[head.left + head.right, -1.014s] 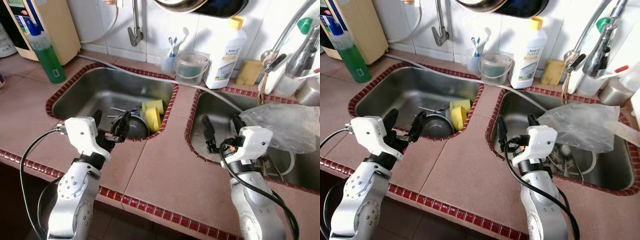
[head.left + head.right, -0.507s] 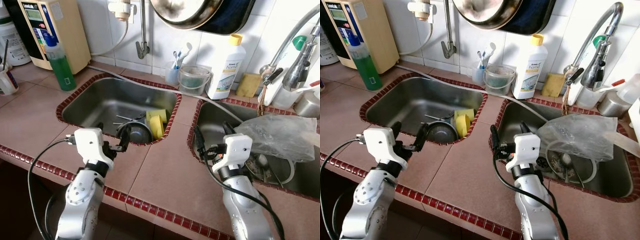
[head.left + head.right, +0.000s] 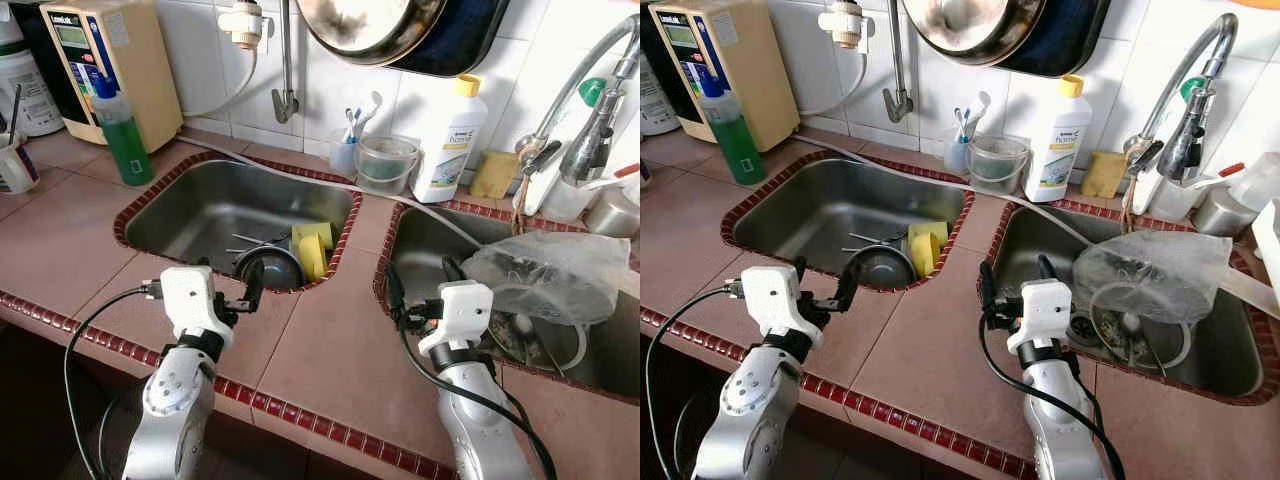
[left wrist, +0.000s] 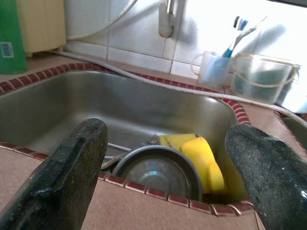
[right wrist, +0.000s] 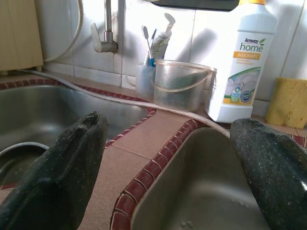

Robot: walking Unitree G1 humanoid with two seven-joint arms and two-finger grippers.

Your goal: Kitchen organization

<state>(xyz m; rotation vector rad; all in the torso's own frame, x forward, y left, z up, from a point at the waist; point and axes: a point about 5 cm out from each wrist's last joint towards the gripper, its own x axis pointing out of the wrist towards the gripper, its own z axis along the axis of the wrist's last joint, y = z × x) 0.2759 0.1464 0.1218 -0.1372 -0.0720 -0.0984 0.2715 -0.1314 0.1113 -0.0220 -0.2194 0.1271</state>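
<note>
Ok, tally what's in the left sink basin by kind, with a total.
Yellow sponges: 2
Steel bowl: 1
Cutlery: some pieces behind the bowl; number unclear
Total: 3 countable things, plus the cutlery

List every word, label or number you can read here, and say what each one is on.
"Amway home DISH DROPS": front label of the white dish soap bottle on the ledge behind the sinks.
Small print lower on that label: too small to read.
Panel text on the beige water unit: blurred, unreadable.
Label on the green bottle: unreadable.
</note>
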